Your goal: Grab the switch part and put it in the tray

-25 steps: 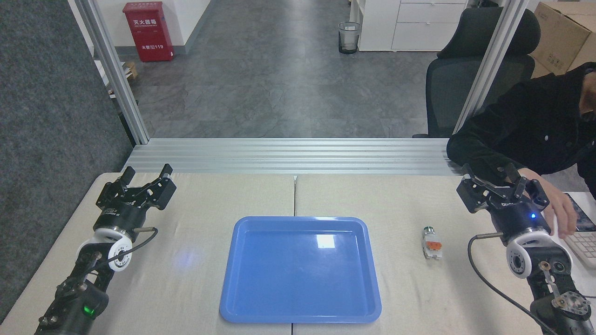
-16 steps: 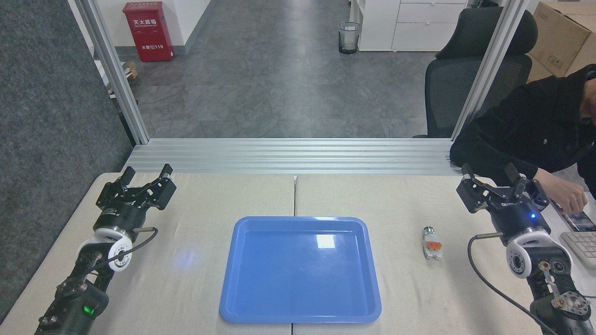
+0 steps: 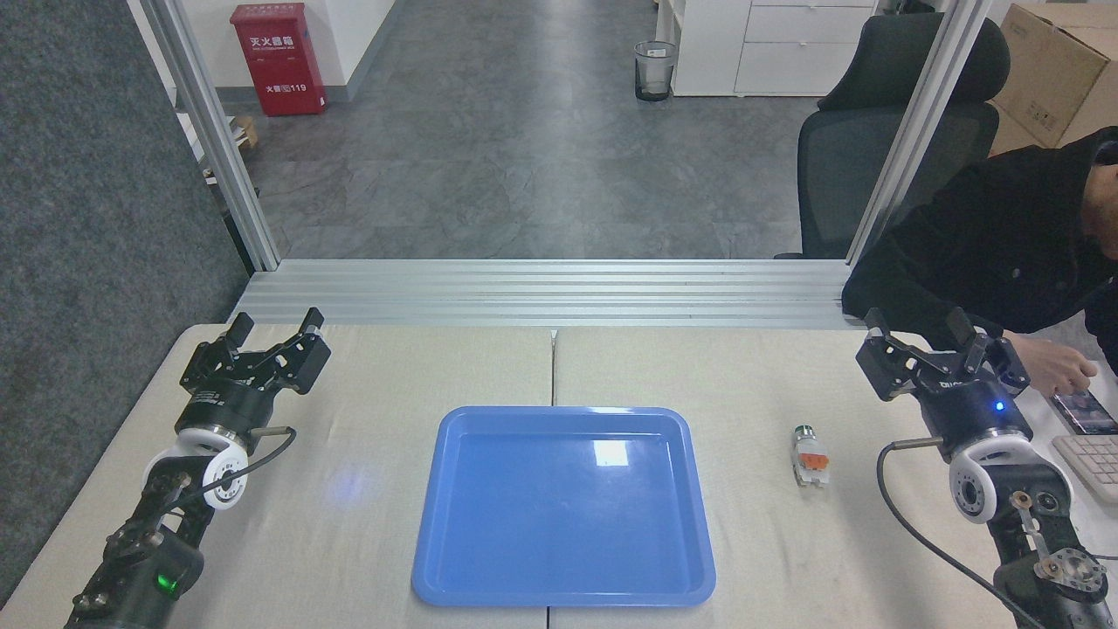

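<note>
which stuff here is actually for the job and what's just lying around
For the job:
switch part
tray
right gripper, open, nearest the part
left gripper, open

Lying about:
keyboard
phone
person's hand
office chair
bin

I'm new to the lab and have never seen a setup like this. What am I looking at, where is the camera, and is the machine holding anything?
The picture is taken from the robot's own head, looking forward and down at a beige table. The two black arms coming in from the bottom corners belong to the robot. Each ends in a two-fingered hand: the left hand and the right hand. Both are open and hold nothing.

In the middle of the table lies an empty blue tray. To its right, apart from it, lies the switch part, a small white piece with an orange middle. It is meant to go into the tray, and is not there yet.

At the far right a person in a dark sleeve reaches toward a phone, beside a keyboard.
</note>
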### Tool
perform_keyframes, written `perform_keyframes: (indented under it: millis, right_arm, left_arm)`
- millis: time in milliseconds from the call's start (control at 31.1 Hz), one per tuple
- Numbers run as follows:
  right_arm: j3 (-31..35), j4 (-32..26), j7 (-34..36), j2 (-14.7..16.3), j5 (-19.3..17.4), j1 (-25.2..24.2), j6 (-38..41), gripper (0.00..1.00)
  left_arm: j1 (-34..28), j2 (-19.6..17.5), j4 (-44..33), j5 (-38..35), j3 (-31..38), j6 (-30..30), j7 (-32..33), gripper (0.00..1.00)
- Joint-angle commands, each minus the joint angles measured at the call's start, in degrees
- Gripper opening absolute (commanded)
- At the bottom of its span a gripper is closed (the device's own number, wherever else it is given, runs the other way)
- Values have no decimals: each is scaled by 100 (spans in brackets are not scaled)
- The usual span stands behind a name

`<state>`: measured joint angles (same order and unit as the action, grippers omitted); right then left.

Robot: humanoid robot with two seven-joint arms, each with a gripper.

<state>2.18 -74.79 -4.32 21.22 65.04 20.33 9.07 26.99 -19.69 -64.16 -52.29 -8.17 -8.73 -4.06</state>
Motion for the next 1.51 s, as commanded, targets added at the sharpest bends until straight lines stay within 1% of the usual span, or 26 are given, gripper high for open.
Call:
perform_keyframes:
  millis: [0, 1479]
  right_arm:
    - [2, 0, 1, -74, 0, 6, -2, 100]
    - [2, 0, 1, -74, 0, -2, 7, 100]
  left_arm:
    - [-1, 0, 0, 0, 0, 3, 2, 100]
    - [-1, 0, 0, 0, 0, 3, 2, 100]
